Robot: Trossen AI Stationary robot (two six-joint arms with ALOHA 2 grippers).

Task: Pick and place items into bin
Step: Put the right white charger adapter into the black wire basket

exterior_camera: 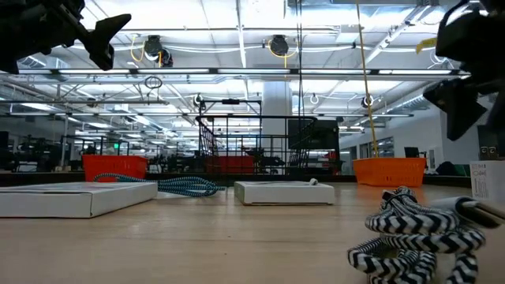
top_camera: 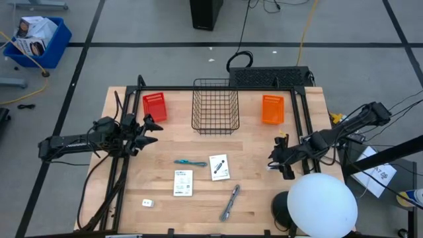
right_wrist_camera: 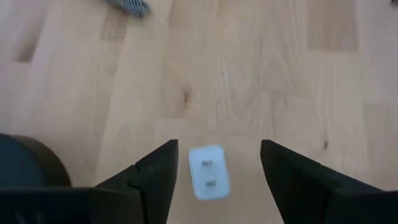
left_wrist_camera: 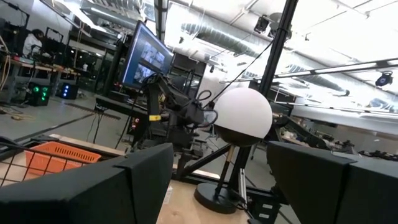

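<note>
Nearest the low camera lies the striped black-and-white cord (exterior_camera: 418, 233). It looks soft and light, and probably bends, so you would do best to pinch it across its middle.

Your right tool (right_wrist_camera: 219, 146) hangs over the tabletop (top_camera: 258, 198) with its fingers spread and nothing between them. A tiny white cube (right_wrist_camera: 208, 172) lies on the wood right below the gap. Judge that cube as hard, very light and easy to flick away, so close squarely on two opposite faces. A second cube (top_camera: 147, 203) sits near the front left.

The two white packets (top_camera: 183, 182) (top_camera: 219, 166) lie flat mid-table. They are thin and likely to slide, so take them by an edge. The teal cord (top_camera: 190, 162) lies just beside them and is soft and bundled.

Your left tool (top_camera: 153, 131) is raised at the left side, its fingers apart and empty.

The wood is smooth and level. A wire basket (top_camera: 215, 106) stands at the back between a red bin (top_camera: 154, 106) and an orange bin (top_camera: 272, 109). A white globe lamp (top_camera: 322, 205) crowds the right front corner, and beyond the table is an open workshop.
</note>
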